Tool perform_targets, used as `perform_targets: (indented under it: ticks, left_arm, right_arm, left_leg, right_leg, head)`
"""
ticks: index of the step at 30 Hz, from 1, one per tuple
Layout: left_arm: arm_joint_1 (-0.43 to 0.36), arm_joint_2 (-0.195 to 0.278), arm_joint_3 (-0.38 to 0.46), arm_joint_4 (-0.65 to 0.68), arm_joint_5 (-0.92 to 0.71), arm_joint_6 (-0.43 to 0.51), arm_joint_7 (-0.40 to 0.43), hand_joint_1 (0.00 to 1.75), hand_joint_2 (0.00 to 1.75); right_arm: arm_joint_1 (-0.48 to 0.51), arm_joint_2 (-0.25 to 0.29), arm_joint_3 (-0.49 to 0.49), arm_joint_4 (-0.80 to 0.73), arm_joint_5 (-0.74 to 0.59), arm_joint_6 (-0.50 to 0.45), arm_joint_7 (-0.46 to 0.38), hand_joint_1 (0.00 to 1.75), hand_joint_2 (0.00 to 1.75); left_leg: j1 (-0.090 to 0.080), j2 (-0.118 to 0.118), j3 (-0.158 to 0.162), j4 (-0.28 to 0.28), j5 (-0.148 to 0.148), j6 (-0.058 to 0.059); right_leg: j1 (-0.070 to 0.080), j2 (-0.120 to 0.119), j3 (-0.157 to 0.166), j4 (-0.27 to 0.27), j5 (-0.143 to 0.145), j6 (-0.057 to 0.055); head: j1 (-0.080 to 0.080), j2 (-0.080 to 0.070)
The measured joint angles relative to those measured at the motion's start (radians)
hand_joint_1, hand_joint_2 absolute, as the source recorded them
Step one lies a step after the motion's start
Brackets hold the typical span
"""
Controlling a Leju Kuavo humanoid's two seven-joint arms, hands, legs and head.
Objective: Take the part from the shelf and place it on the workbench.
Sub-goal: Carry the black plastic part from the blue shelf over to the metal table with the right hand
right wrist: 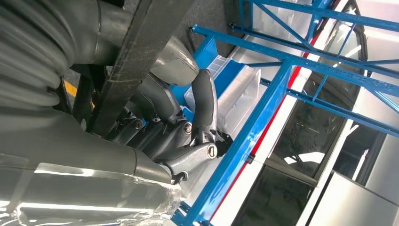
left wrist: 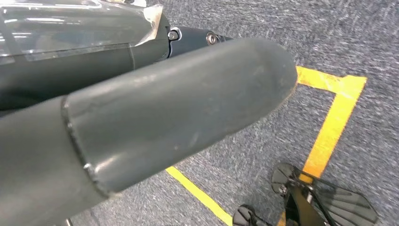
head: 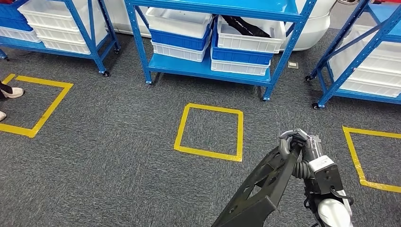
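- Black flat part (head: 257, 189), a long bracket-like plate with cutouts, is off the shelf and in the right hand (head: 297, 142), carried low over the grey carpet (head: 118, 156).
- Right hand grips it at its upper end, fingers (right wrist: 203, 101) wrapped round the edge in the right wrist view; the rest hangs down and toward the robot. Likely held by the end so the long body clears the legs while walking.
- Left hand (left wrist: 179, 117): the left wrist view shows a thick grey thumb close to the lens over the floor, nothing visibly in it, but can't tell whether the fingers are spread or curled.
- Yellow tape square (head: 210, 132) on the floor just ahead, more squares to either side; probably standing marks.
- Blue shelf (head: 213, 47) beyond it holds white and blue bins (head: 182, 28), one with dark parts inside.
- Person's shoe (head: 12, 92) at far left edge.
- No counter visible; judgement: pick done, transport and placing remain.
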Motion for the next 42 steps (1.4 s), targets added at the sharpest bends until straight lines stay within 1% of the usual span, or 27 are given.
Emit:
perform_targets:
  ticks: [2, 3, 5, 7, 8, 10, 12, 13, 14, 15, 17, 18, 19, 22, 23, 25, 27, 28, 29, 30, 31, 33, 34, 36, 37, 39, 42]
  left_arm:
    - [0.0, 0.0, 0.0, 0.0, -0.001, 0.0, 0.0, 0.0, 0.0]
    - [0.0, 0.001, 0.0, 0.0, -0.002, 0.0, 0.0, 0.0, 0.0]
    - [-0.001, 0.002, 0.001, 0.0, -0.006, 0.002, 0.0, 0.0, 0.0]
    - [0.0, 0.005, 0.005, 0.0, -0.01, 0.005, 0.002, 0.0, 0.0]
    - [0.0, 0.007, 0.007, 0.0, -0.01, 0.006, 0.004, 0.0, 0.0]
    - [0.001, 0.011, 0.01, 0.0, -0.011, 0.009, 0.007, 0.0, 0.0]
    - [0.001, 0.014, 0.012, 0.0, -0.011, 0.014, 0.012, 0.0, 0.0]
    - [0.001, 0.016, 0.014, 0.0, -0.01, 0.018, 0.015, 0.0, 0.0]
    - [0.001, 0.018, 0.016, 0.0, -0.01, 0.022, 0.018, 0.0, 0.0]
    - [0.001, 0.02, 0.018, 0.0, -0.01, 0.026, 0.021, 0.0, 0.0]
    - [0.0, 0.024, 0.022, 0.0, -0.009, 0.032, 0.025, 0.0, 0.0]
    - [0.0, 0.025, 0.024, 0.0, -0.009, 0.033, 0.027, 0.0, 0.0]
    - [-0.001, 0.025, 0.025, 0.0, -0.009, 0.034, 0.028, 0.0, 0.0]
    - [-0.001, 0.027, 0.027, 0.0, -0.009, 0.036, 0.03, 0.0, 0.0]
    - [-0.001, 0.028, 0.028, -0.001, -0.009, 0.037, 0.028, 0.0, 0.0]
    - [-0.001, 0.03, 0.031, -0.001, -0.009, 0.039, 0.024, 0.0, 0.0]
    - [-0.001, 0.032, 0.035, -0.002, -0.009, 0.041, 0.02, 0.0, 0.0]
    - [-0.001, 0.033, 0.037, -0.002, -0.009, 0.041, 0.018, 0.0, 0.0]
    - [-0.001, 0.034, 0.039, -0.002, -0.009, 0.041, 0.017, 0.0, 0.0]
    - [-0.001, 0.034, 0.04, -0.002, -0.009, 0.041, 0.015, 0.0, 0.0]
    - [-0.001, 0.034, 0.041, -0.002, -0.009, 0.041, 0.013, 0.0, 0.0]
    - [-0.001, 0.034, 0.042, -0.002, -0.011, 0.041, 0.01, 0.0, 0.0]
    - [-0.001, 0.034, 0.042, -0.002, -0.014, 0.04, 0.009, 0.0, 0.0]
    - [-0.001, 0.034, 0.042, -0.002, -0.02, 0.038, 0.008, 0.0, 0.0]
    - [-0.001, 0.035, 0.042, -0.002, -0.023, 0.038, 0.008, 0.0, 0.0]
    - [0.0, 0.038, 0.042, -0.002, -0.027, 0.036, 0.008, 0.0, 0.0]
    - [0.0, 0.04, 0.042, -0.002, -0.03, 0.033, 0.008, 0.0, 0.0]
  right_arm:
    - [-0.002, 0.0, 0.0, -0.001, 0.0, 0.0, 0.0, 1.75, 1.75]
    - [-0.002, -0.001, -0.001, -0.002, 0.0, 0.0, 0.001, 1.75, 1.75]
    - [0.0, -0.001, -0.002, -0.004, 0.0, 0.0, 0.002, 1.75, 1.75]
    - [0.004, 0.0, -0.002, -0.005, 0.001, 0.0, 0.002, 1.75, 1.75]
    - [0.005, 0.001, -0.002, -0.006, 0.001, 0.0, 0.003, 1.75, 1.75]
    - [0.007, 0.003, -0.002, -0.007, 0.001, 0.0, 0.003, 1.75, 1.75]
    - [0.008, 0.006, -0.002, -0.007, 0.003, 0.002, 0.003, 1.75, 1.75]
    - [0.008, 0.007, -0.001, -0.007, 0.004, 0.002, 0.003, 1.75, 1.75]
    - [0.008, 0.009, -0.001, -0.006, 0.006, 0.003, 0.003, 1.75, 1.75]
    - [0.008, 0.011, -0.001, -0.006, 0.007, 0.003, 0.003, 1.75, 1.75]
    - [0.008, 0.013, -0.001, -0.006, 0.01, 0.003, 0.003, 1.75, 1.75]
    - [0.007, 0.013, -0.001, -0.007, 0.011, 0.003, 0.002, 1.75, 1.75]
    - [0.006, 0.014, -0.001, -0.007, 0.011, 0.003, 0.002, 1.75, 1.75]
    - [0.005, 0.015, -0.001, -0.007, 0.012, 0.003, 0.002, 1.75, 1.75]
    - [0.007, 0.015, -0.002, -0.007, 0.012, 0.003, 0.002, 1.75, 1.75]
    - [0.01, 0.016, -0.002, -0.007, 0.014, 0.003, 0.002, 1.75, 1.75]
    - [0.015, 0.017, -0.003, -0.007, 0.017, 0.003, 0.002, 1.75, 1.75]
    - [0.018, 0.018, -0.003, -0.007, 0.018, 0.003, 0.002, 1.75, 1.75]
    - [0.02, 0.019, -0.003, -0.007, 0.019, 0.003, 0.002, 1.75, 1.75]
    - [0.021, 0.019, -0.003, -0.007, 0.019, 0.003, 0.002, 1.75, 1.75]
    - [0.02, 0.019, -0.003, -0.007, 0.02, 0.003, 0.002, 1.75, 1.75]
    - [0.017, 0.019, -0.004, -0.007, 0.02, 0.003, 0.002, 1.75, 1.75]
    - [0.016, 0.019, -0.005, -0.008, 0.02, 0.003, 0.002, 1.75, 1.75]
    - [0.021, 0.019, -0.008, -0.012, 0.021, 0.003, 0.002, 1.75, 1.75]
    - [0.025, 0.019, -0.009, -0.015, 0.021, 0.003, 0.002, 1.75, 1.75]
    - [0.034, 0.02, -0.01, -0.024, 0.021, 0.003, 0.002, 1.75, 1.75]
    - [0.047, 0.022, -0.01, -0.033, 0.021, 0.003, 0.003, 1.75, 1.75]
  left_leg:
    - [-0.003, 0.0, -0.01, 0.0, 0.014, -0.007]
    - [-0.004, 0.0, -0.012, 0.0, 0.019, -0.012]
    - [-0.004, 0.001, -0.014, -0.001, 0.029, -0.025]
    - [0.001, -0.001, -0.021, 0.006, 0.028, -0.037]
    - [0.004, -0.002, -0.031, 0.027, 0.007, -0.043]
    - [0.01, -0.004, -0.071, 0.133, -0.078, -0.056]
    - [0.016, -0.005, -0.108, 0.264, -0.157, -0.068]
    - [0.02, -0.005, -0.108, 0.293, -0.171, -0.072]
    - [0.024, -0.005, -0.087, 0.282, -0.166, -0.076]
    - [0.027, -0.005, -0.047, 0.233, -0.148, -0.078]
    - [0.031, -0.007, 0.049, 0.092, -0.113, -0.08]
    - [0.031, -0.009, 0.077, 0.045, -0.104, -0.077]
    - [0.028, -0.01, 0.087, 0.021, -0.101, -0.071]
    - [0.018, -0.009, 0.077, 0.015, -0.084, -0.042]
    - [0.017, -0.007, 0.073, 0.01, -0.075, -0.03]
    - [0.018, -0.003, 0.058, 0.004, -0.057, -0.013]
    - [0.016, -0.003, 0.039, 0.004, -0.043, -0.008]
    - [0.014, -0.003, 0.029, 0.005, -0.036, -0.008]
    - [0.013, -0.003, 0.02, 0.005, -0.029, -0.009]
    - [0.012, -0.003, 0.013, 0.005, -0.023, -0.01]
    - [0.011, -0.003, 0.008, 0.005, -0.017, -0.013]
    - [0.008, -0.002, 0.002, 0.007, -0.006, -0.022]
    - [0.007, -0.002, 0.0, 0.006, -0.002, -0.027]
    - [0.008, -0.001, 0.0, 0.003, 0.007, -0.04]
    - [0.011, -0.002, -0.003, 0.005, 0.007, -0.046]
    - [0.015, -0.004, -0.024, 0.047, -0.031, -0.058]
    - [0.021, -0.005, -0.09, 0.233, -0.153, -0.074]
  right_leg:
    - [0.004, 0.0, 0.097, -0.154, 0.028, -0.004]
    - [0.008, 0.0, 0.122, -0.2, 0.036, -0.012]
    - [0.016, 0.0, 0.124, -0.218, 0.046, -0.032]
    - [0.009, 0.0, 0.12, -0.22, 0.061, -0.048]
    - [0.004, -0.001, 0.116, -0.221, 0.071, -0.057]
    - [-0.001, -0.004, 0.103, -0.222, 0.089, -0.069]
    - [-0.001, -0.004, 0.082, -0.219, 0.104, -0.07]
    - [-0.002, -0.004, 0.073, -0.217, 0.11, -0.068]
    - [-0.003, -0.003, 0.064, -0.214, 0.115, -0.064]
    - [-0.005, -0.003, 0.056, -0.209, 0.118, -0.061]
    - [-0.005, -0.002, 0.042, -0.194, 0.12, -0.053]
    - [-0.003, -0.002, 0.036, -0.188, 0.122, -0.048]
    - [0.0, -0.002, 0.032, -0.184, 0.125, -0.042]
    - [0.004, -0.001, 0.02, -0.184, 0.136, -0.018]
    - [0.003, -0.001, 0.009, -0.169, 0.124, -0.016]
    - [-0.002, 0.0, -0.034, -0.077, 0.065, -0.022]
    - [-0.002, 0.0, -0.085, 0.059, -0.004, -0.025]
    - [-0.002, 0.0, -0.092, 0.097, -0.021, -0.022]
    - [-0.002, 0.0, -0.078, 0.094, -0.022, -0.016]
    - [-0.001, 0.0, -0.045, 0.053, -0.011, -0.01]
    - [-0.001, 0.0, 0.01, -0.025, 0.007, -0.006]
    - [0.005, 0.0, 0.093, -0.163, 0.035, -0.011]
    - [0.009, 0.0, 0.115, -0.203, 0.042, -0.018]
    - [0.017, 0.001, 0.113, -0.212, 0.053, -0.034]
    - [0.011, 0.0, 0.112, -0.214, 0.06, -0.042]
    - [0.0, -0.002, 0.107, -0.219, 0.078, -0.06]
    - [-0.002, -0.004, 0.088, -0.217, 0.098, -0.071]
  head:
    - [0.0, 0.0]
    - [-0.001, 0.0]
    - [-0.003, 0.0]
    - [-0.003, 0.0]
    - [-0.004, 0.0]
    - [-0.009, 0.0]
    - [-0.011, 0.0]
    - [-0.011, 0.0]
    - [-0.011, 0.0]
    - [-0.011, 0.0]
    - [-0.012, 0.0]
    - [-0.011, 0.0]
    - [-0.01, 0.0]
    - [-0.008, 0.0]
    - [-0.007, 0.0]
    - [-0.003, 0.0]
    - [0.0, 0.0]
    - [0.0, 0.0]
    - [0.0, 0.0]
    - [0.0, 0.0]
    - [0.0, 0.0]
    - [-0.001, 0.0]
    - [-0.002, 0.0]
    - [-0.003, 0.0]
    - [-0.004, 0.0]
    - [-0.006, 0.0]
    - [-0.011, 0.0]
